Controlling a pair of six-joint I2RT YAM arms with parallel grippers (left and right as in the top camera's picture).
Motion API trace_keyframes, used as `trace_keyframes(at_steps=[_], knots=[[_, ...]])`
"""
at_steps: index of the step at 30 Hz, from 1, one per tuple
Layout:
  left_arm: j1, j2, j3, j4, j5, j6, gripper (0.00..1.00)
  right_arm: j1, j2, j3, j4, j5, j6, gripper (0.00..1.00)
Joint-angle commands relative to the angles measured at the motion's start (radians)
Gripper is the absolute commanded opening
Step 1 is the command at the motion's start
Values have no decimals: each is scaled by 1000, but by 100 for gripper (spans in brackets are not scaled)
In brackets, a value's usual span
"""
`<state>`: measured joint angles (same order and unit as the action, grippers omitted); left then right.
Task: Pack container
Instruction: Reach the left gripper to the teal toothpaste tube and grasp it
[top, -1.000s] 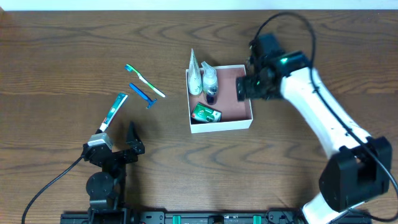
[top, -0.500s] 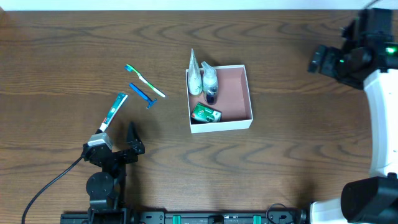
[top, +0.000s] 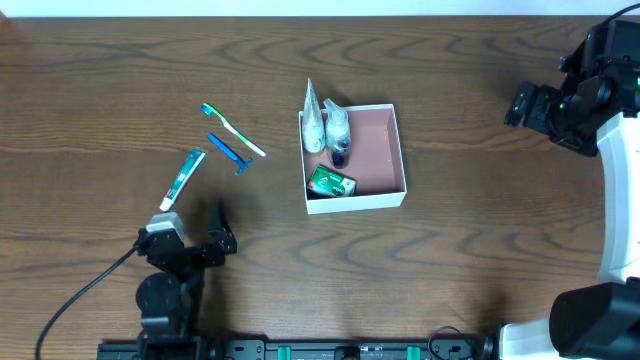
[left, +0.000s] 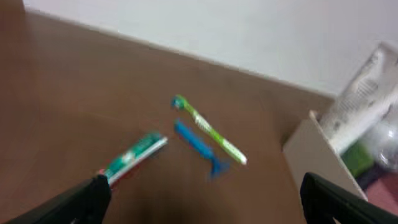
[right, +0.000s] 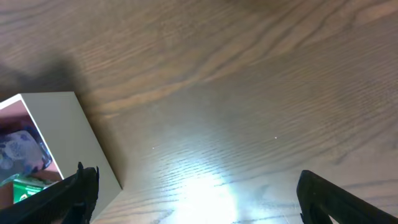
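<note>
1. Left gripper (left: 202, 202): jaws spread wide, nothing between them; toothpaste tube (left: 134, 158) lies just ahead of one finger; blue razor (left: 199, 146) and green toothbrush (left: 208, 130) lie farther ahead, in line with the gap.
2. Right gripper (right: 198, 193): jaws spread wide above the wooden table (right: 249, 93), holding nothing.
3. Container (top: 402, 150): ahead and to one side of the left jaws, well apart from the right jaws; holds a white tube (top: 314, 120), a small bottle (top: 338, 135) and a green packet (top: 331, 182).

Left gripper (top: 224, 228) sits at lower left, jaws spread wide — right gripper (top: 518, 106) hangs near the upper right edge, jaws likewise apart.
</note>
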<state>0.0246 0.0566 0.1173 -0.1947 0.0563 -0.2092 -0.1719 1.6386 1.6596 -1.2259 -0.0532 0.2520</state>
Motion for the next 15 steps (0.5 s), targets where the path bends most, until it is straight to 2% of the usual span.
trace_keyframes(at_steps=[1,3,10,15], knots=[[5,105,191,-59,-27,-5,98,0,3,6,-1,-6,-10,99],[5,237,335,-138,-65,15,98,0,3,6,-1,-6,-10,99],[5,788,886,-502,-68,222,98,0,3,6,-1,-6,-10,99],[5,1036,1081,-627,-68,359,98,0,3,6,-1,-6,-10,99]])
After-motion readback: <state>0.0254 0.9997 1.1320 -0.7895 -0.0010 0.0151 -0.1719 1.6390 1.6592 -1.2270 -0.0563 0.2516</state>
